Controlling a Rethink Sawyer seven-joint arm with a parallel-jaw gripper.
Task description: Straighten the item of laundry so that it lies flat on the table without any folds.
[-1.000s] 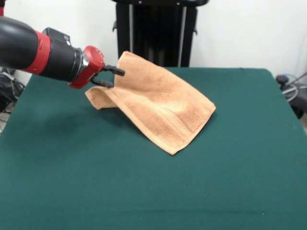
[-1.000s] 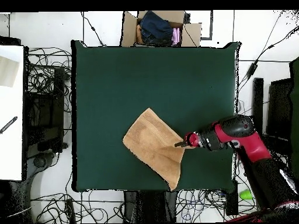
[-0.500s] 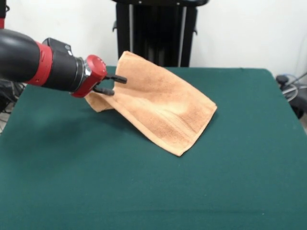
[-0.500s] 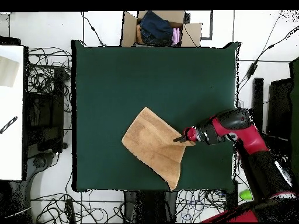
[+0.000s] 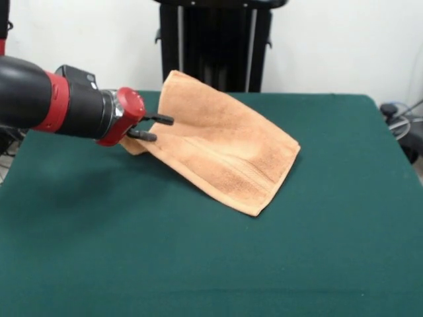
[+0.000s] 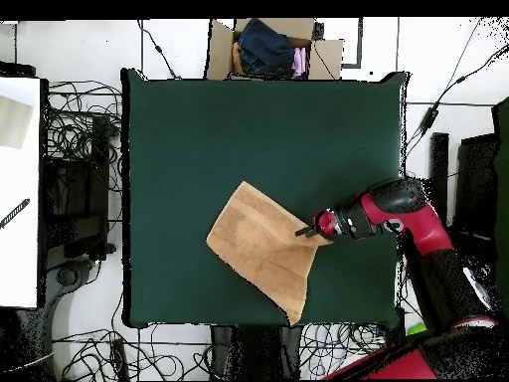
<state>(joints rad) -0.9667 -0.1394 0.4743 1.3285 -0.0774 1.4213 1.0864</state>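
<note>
Presently: pincer (image 5: 151,127) clamped on towel (image 5: 225,148) edge, frame left; best drawn outward, low over tabletop (image 5: 198,264).

One camera faces across the table (image 5: 198,264); another looks straight down on it.
</note>
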